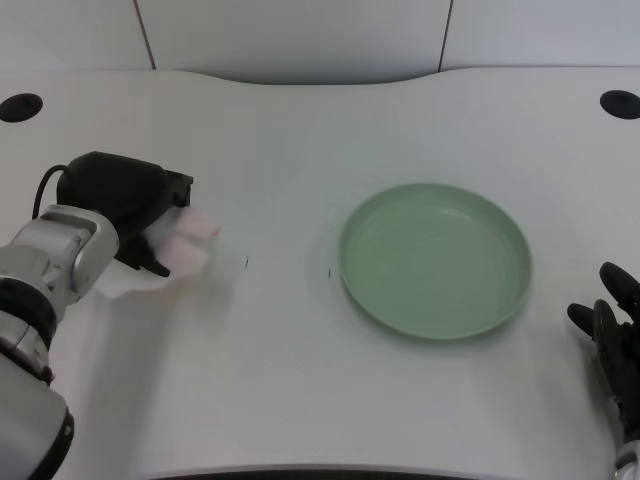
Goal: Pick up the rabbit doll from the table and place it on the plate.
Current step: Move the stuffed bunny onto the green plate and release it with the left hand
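Observation:
The rabbit doll [191, 240], pink and white and soft, lies at the left of the table. My left hand [125, 205] covers its left part, with the fingers curled around it from above and below, gripping it. Only the doll's pink end and a white patch under the hand show. Whether the doll is off the table I cannot tell. The pale green plate [436, 200] sits right of centre, with nothing on it, well apart from the doll.
My right hand [610, 335] rests at the table's right edge, just right of the plate. Two dark round holes [20, 107] [620, 103] mark the table's far corners. The table's front edge runs along the bottom.

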Controlling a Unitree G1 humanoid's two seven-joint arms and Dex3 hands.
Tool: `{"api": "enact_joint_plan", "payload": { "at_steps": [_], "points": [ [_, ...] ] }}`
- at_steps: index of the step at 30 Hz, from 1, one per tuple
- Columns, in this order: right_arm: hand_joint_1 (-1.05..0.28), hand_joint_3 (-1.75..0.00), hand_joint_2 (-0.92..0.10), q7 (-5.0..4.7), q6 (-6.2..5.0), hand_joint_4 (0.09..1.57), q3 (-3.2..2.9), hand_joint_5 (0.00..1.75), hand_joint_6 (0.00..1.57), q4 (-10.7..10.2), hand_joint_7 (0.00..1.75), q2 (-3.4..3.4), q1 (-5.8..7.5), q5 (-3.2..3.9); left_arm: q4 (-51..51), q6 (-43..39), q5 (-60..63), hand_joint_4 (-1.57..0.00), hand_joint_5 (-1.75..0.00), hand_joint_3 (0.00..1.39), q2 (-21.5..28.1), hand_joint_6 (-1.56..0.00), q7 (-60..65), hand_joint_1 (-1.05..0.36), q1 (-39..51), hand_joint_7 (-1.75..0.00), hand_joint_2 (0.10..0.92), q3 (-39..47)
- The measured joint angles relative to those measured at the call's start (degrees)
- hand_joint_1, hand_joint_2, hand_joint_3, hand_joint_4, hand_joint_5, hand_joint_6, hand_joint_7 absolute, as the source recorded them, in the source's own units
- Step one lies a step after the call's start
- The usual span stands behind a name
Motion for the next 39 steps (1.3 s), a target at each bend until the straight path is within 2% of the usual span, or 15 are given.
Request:
{"api": "enact_joint_plan", "payload": {
  "at_steps": [1, 2, 3, 4, 6, 10, 16, 19, 21, 25, 27, 32, 35, 36, 39],
  "points": [
    [-0.35, -0.26, -0.92, -0.29, 0.16, 0.94, 0.02, 0.38, 0.90, 0.0, 0.01, 0.00, -0.12, -0.03, 0.0, -0.8, -1.6, -0.73, -1.75, 0.26, -0.1, -0.63, -0.3, -0.19, 0.0, -1.74, 0.851, 1.5],
    [-0.35, -0.26, -0.92, -0.43, 0.51, 0.94, 0.02, 0.38, 0.90, 0.1, 0.01, -0.01, -0.27, -0.03, -0.2, -1.3, -3.6, -0.73, -1.75, 0.60, -0.2, -0.62, -1.1, -0.18, 0.0, -1.75, 0.661, 3.6],
    [-0.35, -0.25, -0.92, -0.49, 0.81, 0.94, 0.03, 0.37, 0.90, 0.2, 0.01, -0.01, -0.44, -0.02, -0.4, -1.6, -5.6, -0.74, -1.75, 0.73, -0.3, -0.62, -1.9, -0.18, 0.0, -1.75, 0.583, 5.6],
    [-0.35, -0.25, -0.92, -0.49, 0.96, 0.94, 0.03, 0.37, 0.90, 0.2, 0.01, -0.01, -0.56, -0.02, -0.6, -1.8, -7.7, -0.74, -1.75, 0.79, -0.5, -0.62, -3.0, -0.15, -0.1, -1.75, 0.504, 7.6],
    [-0.34, -0.25, -0.92, -0.24, 1.01, 0.94, 0.01, 0.37, 0.90, 0.3, 0.01, -0.01, -0.73, 0.04, -1.0, -2.9, -12.1, -0.75, -1.75, 0.81, -0.8, -0.62, -5.6, -0.12, -0.2, -1.75, 0.461, 11.8],
    [-0.33, -0.27, -0.92, -0.53, 1.16, 0.93, 0.20, 0.37, 0.91, 0.5, 0.01, -0.01, -1.24, -0.11, -1.9, -6.8, -18.4, -0.77, -1.75, 0.82, -1.6, -0.60, -9.1, -0.19, -0.4, -1.75, 0.476, 18.1],
    [-0.34, -0.27, -0.92, -1.34, 1.71, 0.93, 0.80, 0.38, 0.90, 0.7, 0.01, -0.03, -2.15, -1.26, -2.6, -10.6, -22.7, -0.77, -1.75, 0.73, -3.2, -0.60, -14.1, -0.17, -2.7, -1.75, 0.534, 22.8],
    [-0.36, -0.27, -0.92, -2.31, 2.18, 0.92, 1.07, 0.38, 0.90, 0.8, 0.01, -0.25, -2.22, -1.97, -2.8, -11.6, -23.7, -0.82, -1.75, 0.72, -4.7, -0.64, -15.7, -0.11, -3.8, -1.75, 0.525, 23.6],
    [-0.35, -0.27, -0.92, -2.08, 2.24, 0.92, 1.03, 0.38, 0.90, 1.0, 0.01, -0.26, -2.47, -1.96, -3.0, -12.0, -24.1, -0.85, -1.75, 0.81, -6.3, -0.68, -17.1, -0.12, -4.6, -1.75, 0.474, 23.8],
    [-0.36, -0.28, -0.92, -2.87, 2.19, 0.92, 1.94, 0.39, 0.91, 1.6, 0.01, -0.26, -2.90, -2.73, -3.3, -12.0, -24.0, -0.90, -1.75, 0.84, -10.6, -0.72, -18.4, -0.14, -6.1, -1.75, 0.415, 23.3],
    [-0.35, -0.28, -0.92, -2.99, 2.09, 0.92, 2.19, 0.39, 0.90, 1.8, 0.01, -0.27, -2.92, -3.06, -3.4, -11.9, -23.4, -0.92, -1.75, 0.83, -12.1, -0.74, -18.4, -0.14, -6.8, -1.75, 0.409, 22.6],
    [-0.35, -0.29, -0.92, -4.46, 1.96, 0.92, 2.81, 0.41, 0.90, 1.9, 0.01, -0.31, -2.92, -4.48, -3.7, -12.1, -21.3, -0.95, -1.75, 0.82, -15.9, -0.77, -17.8, -0.14, -7.5, -1.75, 0.400, 20.4],
    [-0.34, -0.30, -0.92, -4.76, 2.36, 0.91, 2.83, 0.42, 0.90, 1.9, 0.00, -0.25, -2.91, -4.42, -3.7, -11.5, -20.5, -0.99, -1.75, 0.89, -17.8, -0.80, -17.5, -0.16, -7.8, -1.75, 0.372, 19.3],
    [-0.31, -0.31, -0.92, -4.35, 2.74, 0.88, 2.73, 0.42, 0.89, 1.8, 0.00, -0.11, -2.91, -4.12, -3.7, -11.0, -20.2, -1.01, -1.75, 0.92, -18.5, -0.83, -17.5, -0.16, -8.0, -1.75, 0.358, 18.9],
    [-0.27, -0.30, -0.92, -1.31, 2.95, 0.86, 2.09, 0.44, 0.90, 1.8, 0.00, 0.87, -2.91, -2.04, -3.5, -9.5, -18.1, -1.01, -1.75, 0.94, -20.5, -0.84, -17.2, -0.18, -9.2, -1.75, 0.351, 16.6]
  ]
}}
